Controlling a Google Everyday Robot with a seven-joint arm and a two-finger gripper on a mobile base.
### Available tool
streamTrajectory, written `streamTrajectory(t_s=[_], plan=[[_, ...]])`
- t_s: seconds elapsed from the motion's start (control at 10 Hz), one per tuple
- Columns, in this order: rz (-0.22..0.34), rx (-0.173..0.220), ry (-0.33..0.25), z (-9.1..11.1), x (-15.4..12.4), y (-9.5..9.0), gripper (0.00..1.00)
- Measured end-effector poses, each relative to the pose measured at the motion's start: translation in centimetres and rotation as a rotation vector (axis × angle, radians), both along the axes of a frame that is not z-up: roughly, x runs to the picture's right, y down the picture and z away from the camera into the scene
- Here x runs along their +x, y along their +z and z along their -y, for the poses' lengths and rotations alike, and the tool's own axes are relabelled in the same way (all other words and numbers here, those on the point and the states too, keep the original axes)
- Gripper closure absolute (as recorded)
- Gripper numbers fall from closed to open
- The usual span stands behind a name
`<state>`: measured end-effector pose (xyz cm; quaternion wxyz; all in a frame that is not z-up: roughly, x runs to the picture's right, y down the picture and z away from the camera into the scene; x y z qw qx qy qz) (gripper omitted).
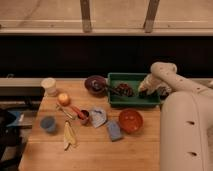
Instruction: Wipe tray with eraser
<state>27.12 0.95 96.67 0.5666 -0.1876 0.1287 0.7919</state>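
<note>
One gripper [144, 92] over rectangular green tray [134, 102]

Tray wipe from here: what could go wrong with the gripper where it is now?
The gripper sits at the right end of the green tray, so a sweep may shove the tray into the dark bowl at its left edge. The dark clutter inside could be dragged out. A drifting tray might reach the orange bowl.
</note>
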Motion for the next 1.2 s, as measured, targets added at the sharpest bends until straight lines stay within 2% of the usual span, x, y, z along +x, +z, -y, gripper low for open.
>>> streamTrajectory(t_s=[0.2,0.5,0.7,0.9,1.1,1.2], plan=[[0.02,-0.001,-0.043,0.3,-1.6,0.4,0.89],[0.041,-0.013,-0.104,-1.1,-2.8,-1.3,0.89],[0.021,-0.036,-0.123,-2.3,-1.5,-2.6,0.89],[-0.037,-0.06,-0.125,-3.1,1.2,-3.2,0.89],[-0.085,-0.074,-0.119,-2.5,2.7,-2.4,0.89],[-0.091,-0.076,-0.112,-2.0,3.0,-1.7,0.89]])
